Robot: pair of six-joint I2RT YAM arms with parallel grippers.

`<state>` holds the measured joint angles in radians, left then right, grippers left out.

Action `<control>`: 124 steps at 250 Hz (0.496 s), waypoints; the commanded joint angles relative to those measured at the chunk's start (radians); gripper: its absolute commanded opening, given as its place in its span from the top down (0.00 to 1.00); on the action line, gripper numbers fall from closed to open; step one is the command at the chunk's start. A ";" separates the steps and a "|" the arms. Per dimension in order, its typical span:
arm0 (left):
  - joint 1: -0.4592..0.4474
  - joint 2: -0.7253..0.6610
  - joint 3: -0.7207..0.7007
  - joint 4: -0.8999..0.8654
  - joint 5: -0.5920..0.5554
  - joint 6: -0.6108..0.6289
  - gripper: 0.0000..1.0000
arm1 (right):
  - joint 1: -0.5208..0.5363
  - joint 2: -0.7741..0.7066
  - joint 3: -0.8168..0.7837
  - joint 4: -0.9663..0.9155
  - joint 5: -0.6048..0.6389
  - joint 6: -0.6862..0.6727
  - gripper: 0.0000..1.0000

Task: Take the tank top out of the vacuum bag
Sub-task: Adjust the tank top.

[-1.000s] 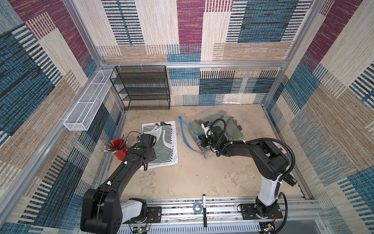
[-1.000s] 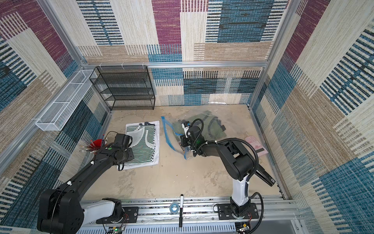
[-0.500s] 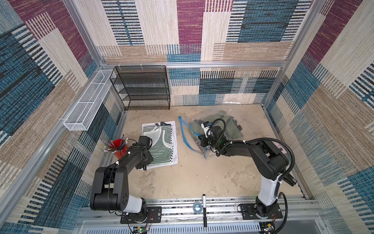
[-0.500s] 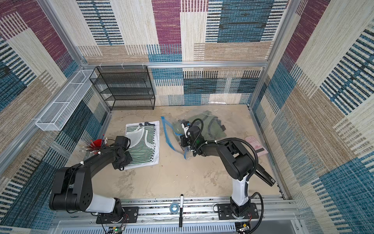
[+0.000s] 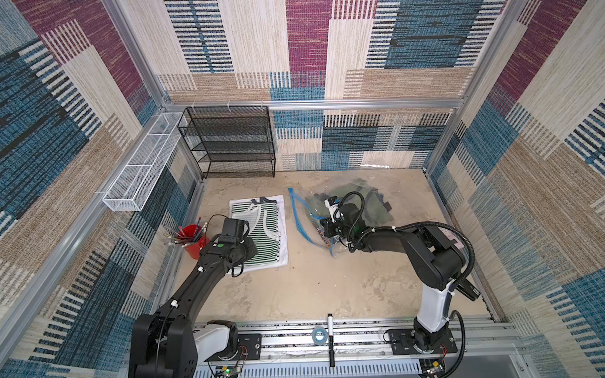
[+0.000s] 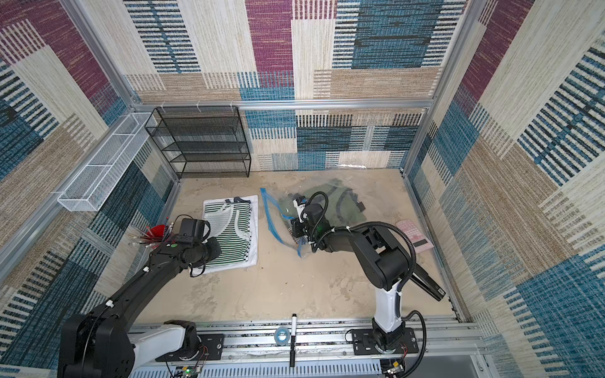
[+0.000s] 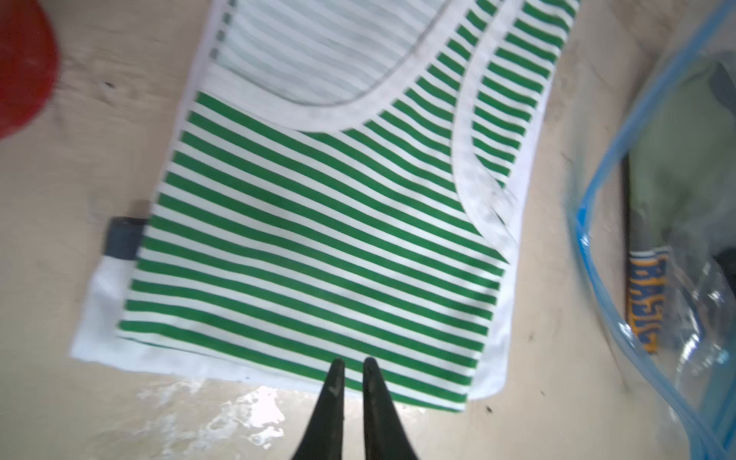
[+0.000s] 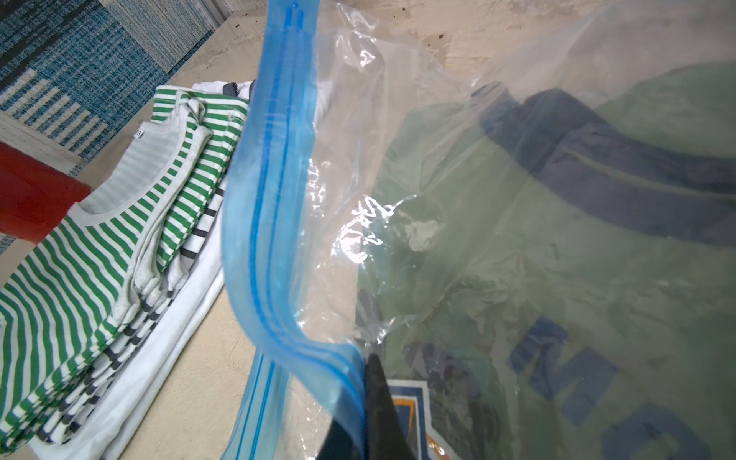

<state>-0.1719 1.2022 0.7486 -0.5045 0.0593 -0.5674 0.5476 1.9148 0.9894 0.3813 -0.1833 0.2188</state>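
A green-and-white striped tank top (image 5: 262,229) lies flat on top of a stack of folded clothes, outside the vacuum bag (image 5: 307,209). The bag is clear and crinkly with a blue zip strip (image 8: 275,191). An olive garment (image 8: 557,239) with dark blue trim shows through it. My left gripper (image 7: 353,362) hovers over the striped top's near hem, its fingers almost together and holding nothing. My right gripper (image 8: 360,398) is shut on the blue zip edge at the bag's mouth. In both top views it sits at the bag's near corner (image 6: 296,229).
A red cup of pencils (image 5: 193,239) stands just left of the clothes stack. A black mesh shelf (image 5: 229,144) and a white wire basket (image 5: 140,163) line the back left. A pink card (image 6: 414,234) lies at the right wall. A marker (image 5: 330,337) and a tape roll (image 5: 319,335) rest on the front rail.
My left arm has shifted its elbow while its wrist stayed over the striped pile, and its fingers have drawn together. The right arm and the bag have not moved.
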 commanded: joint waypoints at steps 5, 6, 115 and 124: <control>-0.080 0.049 0.009 0.034 0.116 0.052 0.89 | 0.000 0.002 0.007 0.005 -0.007 -0.003 1.00; -0.082 0.051 0.009 0.034 0.114 0.052 0.89 | 0.000 0.001 0.007 0.005 -0.007 -0.003 1.00; -0.197 0.296 0.067 0.051 0.056 0.043 0.91 | 0.000 -0.008 0.005 0.003 -0.005 -0.004 1.00; -0.197 0.287 0.074 0.051 0.059 0.054 0.91 | 0.000 -0.008 0.004 0.003 -0.005 -0.005 1.00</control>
<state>-0.3653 1.4914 0.8024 -0.4541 0.1253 -0.5652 0.5476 1.9148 0.9901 0.3771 -0.1837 0.2184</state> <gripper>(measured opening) 0.085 0.048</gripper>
